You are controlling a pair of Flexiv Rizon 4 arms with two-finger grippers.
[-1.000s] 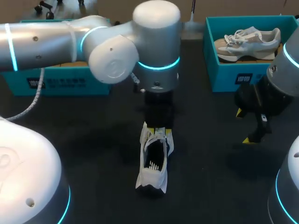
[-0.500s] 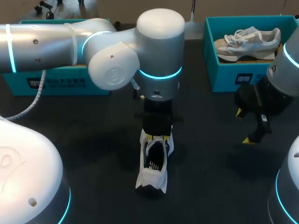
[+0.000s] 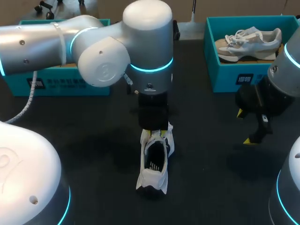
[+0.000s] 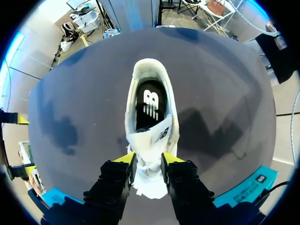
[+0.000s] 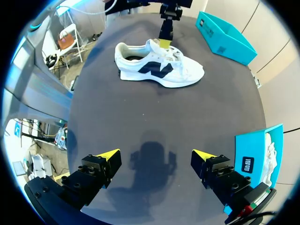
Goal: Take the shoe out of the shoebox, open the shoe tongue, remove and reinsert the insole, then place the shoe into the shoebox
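A white sneaker [image 3: 151,177] with a dark side logo stands on the black table [image 3: 93,140], also seen side-on as the sneaker [image 5: 159,65]. Its dark insole [image 4: 150,101] shows through the opening. My left gripper [image 4: 148,161] hangs over the toe end, shut on the white tongue [image 4: 149,176], which fills the gap between the yellow tips. From above the left gripper [image 3: 157,132] is mostly hidden under its own wrist. My right gripper [image 5: 157,161] hovers open and holds nothing, off to the right as the right gripper [image 3: 251,126].
A teal shoebox [image 3: 213,56] at the back right holds a second light sneaker [image 3: 248,42]. Another teal box [image 3: 56,84] stands at the back left behind my left arm. Bare black table lies between the sneaker and my right gripper.
My left wrist has stayed at about the same height over the sneaker's front and shifted a little to the left. Its fingers have narrowed slightly on the tongue. The sneaker and the right arm have stayed put.
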